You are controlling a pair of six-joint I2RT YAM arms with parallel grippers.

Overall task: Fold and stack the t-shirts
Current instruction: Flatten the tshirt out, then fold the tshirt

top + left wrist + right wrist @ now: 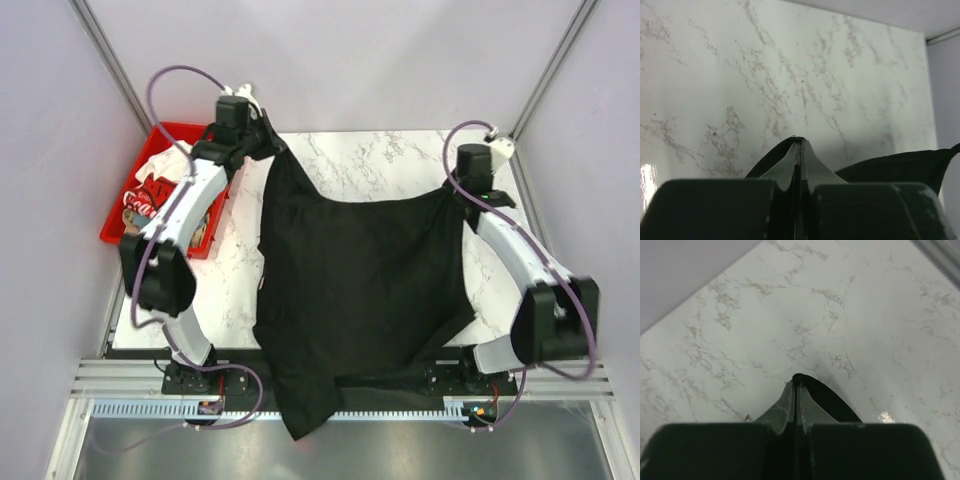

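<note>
Holding the black t-shirt (pixel 360 290) between them, both arms reach out over the marble table (pixel 350 160). The left gripper (pixel 272 143) is fully closed on a corner of the cloth at the far left. The right gripper (pixel 452 195) is closed in the same way on an edge at the far right. In each wrist view the two fingers are pressed together, with only a thin fold of black fabric coming out at the tips.

The shirt hangs between the two grips as a loose sheet, and its upper edge sags in the middle. The lower end falls past the near edge of the table and lies over the metal rail (pixel 400 411) between the arm bases. How much of the cloth rests on the marble I cannot tell. At the left, the red bin (pixel 110 235) holds more shirts, among them a red Coca-Cola t-shirt (pixel 150 195) and a white t-shirt (pixel 165 160).

I see three risks. Each pinch takes very little cloth, so a quick pull could make a corner slip out. The hanging end could catch on the rail or the cables when the shirt is dragged. Also the left grip is farther back than the right one, so the shirt may land crooked and wrinkled, and the fold would then be uneven.
</note>
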